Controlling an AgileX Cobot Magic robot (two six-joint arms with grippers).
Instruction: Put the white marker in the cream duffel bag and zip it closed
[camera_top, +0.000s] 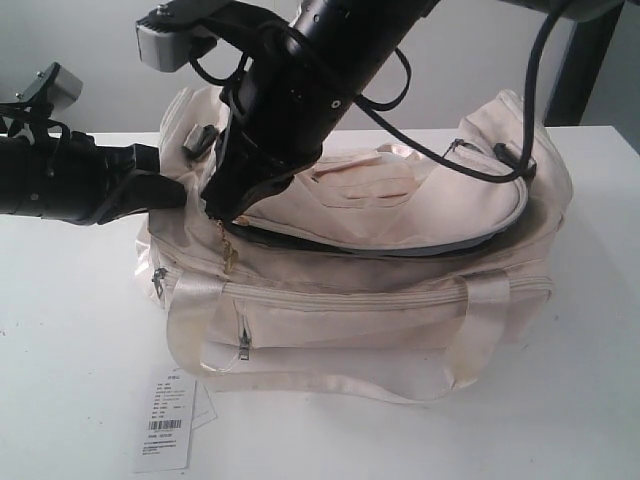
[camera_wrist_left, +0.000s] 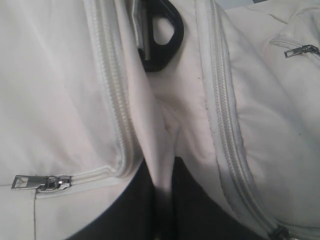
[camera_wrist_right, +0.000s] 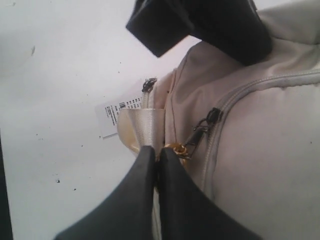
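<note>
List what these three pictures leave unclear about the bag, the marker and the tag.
- Marker: in no view; in the exterior view the flap and right arm cover the bag opening.
- Tag print: too small in the exterior view.
- Whether the right gripper holds the gold charm: in the right wrist view its closed fingertips hide the contact.

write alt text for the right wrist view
The right gripper, jaws shut, sits beside the gold zipper charm on the cream duffel bag. Behind lie a white table and a paper barcode tag.
</note>
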